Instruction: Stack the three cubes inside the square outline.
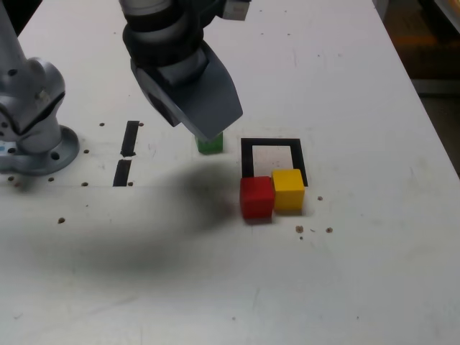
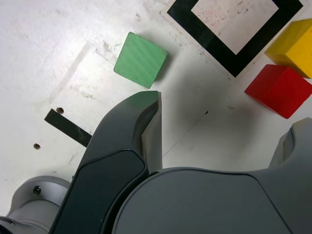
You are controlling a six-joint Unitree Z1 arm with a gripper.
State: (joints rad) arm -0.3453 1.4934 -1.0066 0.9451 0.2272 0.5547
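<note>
A robot gripper [image 2: 214,122], jaws spread wide and empty, hangs over the green cube [image 2: 140,59], which sits flat on the white table [image 1: 374,287] just outside the square outline [image 1: 247,154]; the red cube [image 1: 256,198] and yellow cube [image 1: 288,190] rest side by side at the frame's near edge. The small, rigid block looks light and smooth-faced, so it is best pinched squarely across two opposite flat sides, not corner to corner.

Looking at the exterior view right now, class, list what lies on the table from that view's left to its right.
Arm base → two black tape strips → green cube → red cube → yellow cube. The square outline spans above the red and yellow cubes, so it has no single place.
</note>
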